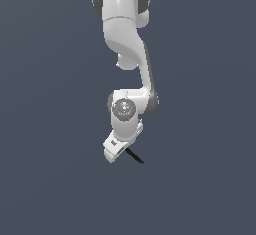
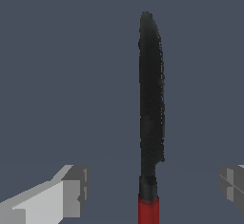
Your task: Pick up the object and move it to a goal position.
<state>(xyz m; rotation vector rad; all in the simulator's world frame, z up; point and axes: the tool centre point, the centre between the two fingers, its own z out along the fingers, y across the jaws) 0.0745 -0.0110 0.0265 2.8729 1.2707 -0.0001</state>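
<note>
The arm hangs down the middle of the exterior view, its gripper (image 1: 114, 151) tilted low at the centre of the frame, just beside the object (image 1: 135, 156), a thin black-bladed knife that pokes out from under the white hand toward the lower right. In the wrist view the object (image 2: 150, 104) runs up the middle of the frame, black for most of its length with a red end at the bottom edge, against a plain grey background (image 2: 57, 75). The jaws stand wide apart, one fingertip (image 2: 71, 189) showing at the lower left and the other at the lower right edge, with the knife between them and touching neither. This looks like the approach step of the pick: the hand is lined up over the knife but nothing is gripped yet. The next move probably calls for a little more descent so the fingertips straddle the knife, then closing on it squarely before lifting. No goal marker is visible in either view.
</note>
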